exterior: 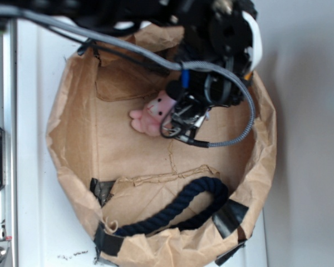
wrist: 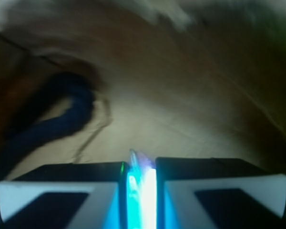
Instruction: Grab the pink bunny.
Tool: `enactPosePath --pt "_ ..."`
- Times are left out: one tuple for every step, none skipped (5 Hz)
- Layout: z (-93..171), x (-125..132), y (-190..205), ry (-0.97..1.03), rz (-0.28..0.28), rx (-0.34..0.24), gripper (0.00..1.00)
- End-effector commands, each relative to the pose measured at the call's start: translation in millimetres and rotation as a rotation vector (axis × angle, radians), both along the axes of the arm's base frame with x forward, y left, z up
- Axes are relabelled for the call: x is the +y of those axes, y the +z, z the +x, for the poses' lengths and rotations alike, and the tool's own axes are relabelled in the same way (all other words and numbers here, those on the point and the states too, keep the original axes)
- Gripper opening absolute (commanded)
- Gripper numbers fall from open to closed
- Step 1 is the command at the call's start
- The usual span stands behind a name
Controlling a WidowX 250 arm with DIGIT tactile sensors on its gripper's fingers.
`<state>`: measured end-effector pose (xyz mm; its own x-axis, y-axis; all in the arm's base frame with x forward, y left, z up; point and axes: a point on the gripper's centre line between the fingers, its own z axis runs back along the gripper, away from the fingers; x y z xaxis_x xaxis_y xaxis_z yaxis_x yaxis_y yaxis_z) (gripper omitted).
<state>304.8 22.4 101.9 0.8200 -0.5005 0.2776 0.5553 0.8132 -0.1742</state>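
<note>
The pink bunny (exterior: 151,115), a small fluffy plush, sits inside the brown paper bag (exterior: 72,139) near its back. Its head end reaches up against my gripper (exterior: 177,118), which hides part of it. In the wrist view the two jaws of my gripper (wrist: 142,191) stand almost together. The narrow gap is filled by a thin, brightly lit strip with a pale pinkish tip, which looks like a pinched bit of the bunny. The rest of the bunny does not show in that view.
A dark navy rope (exterior: 172,208) loops along the bag's front floor, and shows as a blurred rope (wrist: 62,119) at the left of the wrist view. Black tape patches (exterior: 229,217) hold the bag's rim. The bag walls rise all around. A metal rail (exterior: 0,139) runs along the left.
</note>
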Motion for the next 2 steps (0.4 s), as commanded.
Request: enactPosePath --pt "-14 3 51 -0.010 -0.044 -0.067 0.00" --pt "-19 1 62 -0.014 -0.068 -0.062 0.00"
